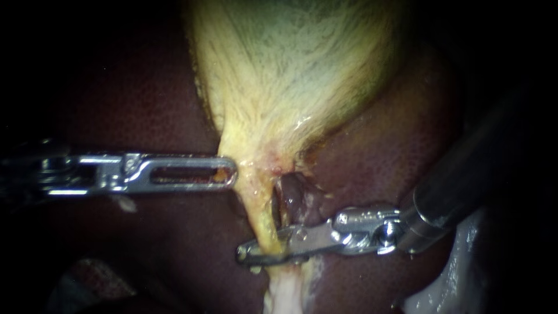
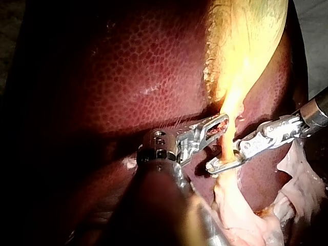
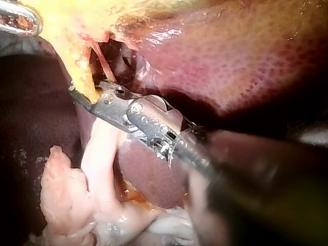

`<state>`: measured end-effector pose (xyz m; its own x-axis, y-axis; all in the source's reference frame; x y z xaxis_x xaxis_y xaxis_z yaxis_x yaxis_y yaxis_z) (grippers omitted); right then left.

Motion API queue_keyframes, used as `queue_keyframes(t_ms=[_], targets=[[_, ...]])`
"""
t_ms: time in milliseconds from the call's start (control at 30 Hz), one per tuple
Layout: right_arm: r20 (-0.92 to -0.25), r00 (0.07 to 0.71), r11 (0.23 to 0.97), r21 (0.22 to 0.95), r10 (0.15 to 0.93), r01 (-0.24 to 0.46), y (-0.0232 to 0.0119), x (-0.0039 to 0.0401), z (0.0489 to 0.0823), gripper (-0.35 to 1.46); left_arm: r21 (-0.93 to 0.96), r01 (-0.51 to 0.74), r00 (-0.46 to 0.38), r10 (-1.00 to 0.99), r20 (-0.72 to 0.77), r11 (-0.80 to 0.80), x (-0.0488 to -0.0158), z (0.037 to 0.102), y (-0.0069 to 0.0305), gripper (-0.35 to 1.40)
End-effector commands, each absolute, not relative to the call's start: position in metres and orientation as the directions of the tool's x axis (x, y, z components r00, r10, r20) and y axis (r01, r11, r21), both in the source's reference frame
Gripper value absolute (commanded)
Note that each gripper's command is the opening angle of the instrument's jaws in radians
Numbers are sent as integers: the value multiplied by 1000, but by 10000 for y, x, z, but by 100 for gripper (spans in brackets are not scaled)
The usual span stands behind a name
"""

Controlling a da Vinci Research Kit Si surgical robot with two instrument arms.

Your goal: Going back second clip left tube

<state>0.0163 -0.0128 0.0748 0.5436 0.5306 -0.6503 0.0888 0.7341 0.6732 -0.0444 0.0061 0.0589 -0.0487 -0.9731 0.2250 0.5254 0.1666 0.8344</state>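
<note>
— While the left instrument [image 1: 229, 172] pinches the gallbladder [image 1: 290, 75] neck in its jaws, where lies the tube [image 1: 264, 218]?
— Between the narrowly parted jaws of the right instrument [image 1: 247, 253], with the liver [image 1: 395, 145] behind.
— And the step?
— Withdrawal, likely: the right instrument should widen, then slide straight back off the tube without dragging it.

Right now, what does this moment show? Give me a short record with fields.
left instrument: jaws shut on the narrow end of the gallbladder
right instrument: jaws open, one on each side of the tube
tube: runs from the gallbladder's narrow end down between the right jaws
liver: dark red, lying behind the gallbladder and tube
</note>
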Motion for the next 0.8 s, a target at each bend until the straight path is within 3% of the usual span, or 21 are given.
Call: queue_keyframes(t_ms=[33, 167, 333, 400, 533, 800], targets=[[-650, 544, 734, 673, 531, 89, -128, 164, 748, -35, 834, 525, -48, -973, 225, 167, -444, 589, 61, -35], [-650, 544, 734, 673, 531, 89, -129, 165, 747, -35, 835, 525, -48, -973, 225, 167, -443, 589, 60, -35], [-673, 508, 738, 667, 538, 102, -127, 171, 746, 35, 834, 525, -48, -973, 225, 167, -443, 589, 61, -35], [-708, 483, 759, 639, 516, 126, -125, 175, 745, 46, 834, 525, -48, -973, 225, 167, -443, 590, 61, -35], [-760, 421, 785, 599, 495, 158, -123, 181, 744, 58, 835, 525, -48, -973, 225, 167, -443, 589, 60, -35], [-805, 402, 819, 541, 437, 193, -119, 176, 741, 60, 835, 525, -48, -973, 225, 168, -441, 589, 60, -35]])
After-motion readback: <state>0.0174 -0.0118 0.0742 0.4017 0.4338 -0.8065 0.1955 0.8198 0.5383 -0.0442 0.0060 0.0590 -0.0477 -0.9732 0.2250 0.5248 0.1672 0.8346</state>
